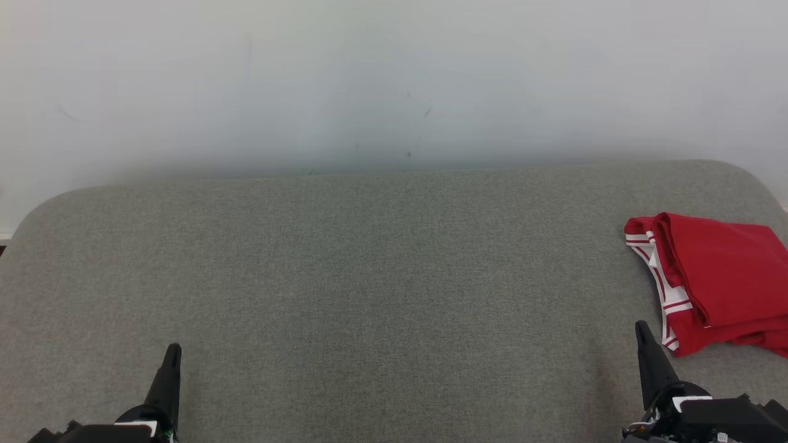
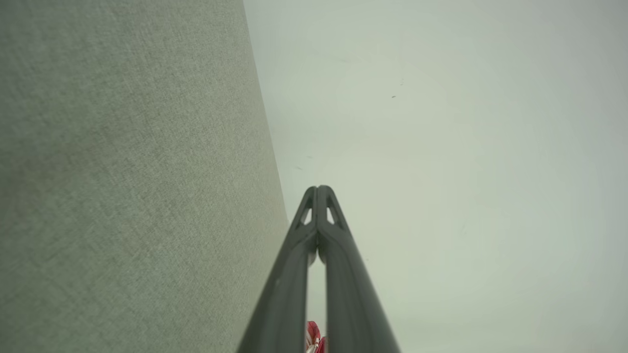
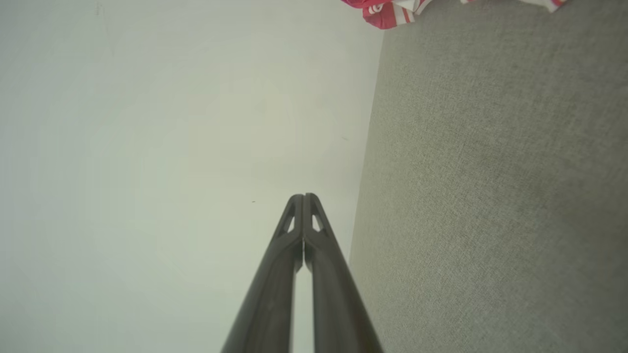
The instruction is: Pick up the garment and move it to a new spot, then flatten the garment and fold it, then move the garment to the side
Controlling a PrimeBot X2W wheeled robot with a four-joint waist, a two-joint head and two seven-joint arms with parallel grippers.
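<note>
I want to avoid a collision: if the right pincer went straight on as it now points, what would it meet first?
Probably the pale wall behind the grey fabric surface; the shut right pincer points past the red garment with white stripes, though depth is unclear.

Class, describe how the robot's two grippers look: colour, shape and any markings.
Both the left gripper and the right gripper have two long, dark grey fingers that taper to a narrow tip. The wrist views show a small triangular cut-out in each finger near the tip. Each gripper sits on a black base carrying a white patch.
</note>
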